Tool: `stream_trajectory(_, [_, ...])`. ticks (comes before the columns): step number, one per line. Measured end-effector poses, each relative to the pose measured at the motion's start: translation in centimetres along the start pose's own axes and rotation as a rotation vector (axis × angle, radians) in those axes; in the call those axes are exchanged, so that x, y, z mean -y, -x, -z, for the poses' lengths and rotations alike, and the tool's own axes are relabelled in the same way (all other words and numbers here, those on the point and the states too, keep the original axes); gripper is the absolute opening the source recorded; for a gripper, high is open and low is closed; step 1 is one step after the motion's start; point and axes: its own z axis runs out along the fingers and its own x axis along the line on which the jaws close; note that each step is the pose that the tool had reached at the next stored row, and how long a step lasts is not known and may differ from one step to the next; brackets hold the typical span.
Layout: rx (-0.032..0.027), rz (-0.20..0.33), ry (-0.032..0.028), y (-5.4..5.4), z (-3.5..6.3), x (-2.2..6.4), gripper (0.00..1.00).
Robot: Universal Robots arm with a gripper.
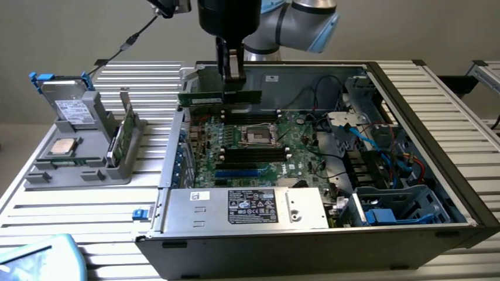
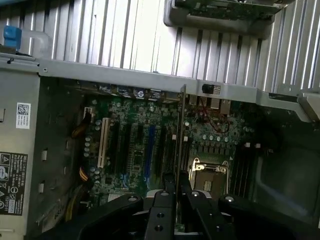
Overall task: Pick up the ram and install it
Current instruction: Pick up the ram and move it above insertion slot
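Ram (image 1: 205, 97) pinched in my gripper (image 1: 232, 82), jaws narrow on its upper edge near middle. Stick hangs level above far memory slots (image 1: 248, 116) of motherboard (image 1: 270, 153), inside open case (image 1: 437, 126). Looks apart from slots, not seated. Wrist view: ram edge-on, beside CPU socket (image 2: 210, 172). My judgement: step in hand is lining up over slot. Done well means stick level, edge parallel to slot, centred lengthwise, no twist in my grip, clear of cables (image 1: 324, 96).

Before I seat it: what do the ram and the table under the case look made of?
The ram: green circuit-board laminate, probably fibreglass, matte, with dark chips along it. The table: pale ribbed metal, likely aluminium, judging by its dull silver sheen and slotted profile.
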Motion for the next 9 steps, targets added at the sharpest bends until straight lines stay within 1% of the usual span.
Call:
stream_trajectory(2, [-0.0006, 0.0, -0.0049, -0.1, -0.1, 0.51, 0.14])
stream_trajectory(4, [-0.0008, 0.0, -0.0078, -0.1, -0.27, 0.95, 0.14])
stream_trajectory(9, [-0.0009, -0.011, -0.0094, -0.2, -0.86, 1.73, 0.14])
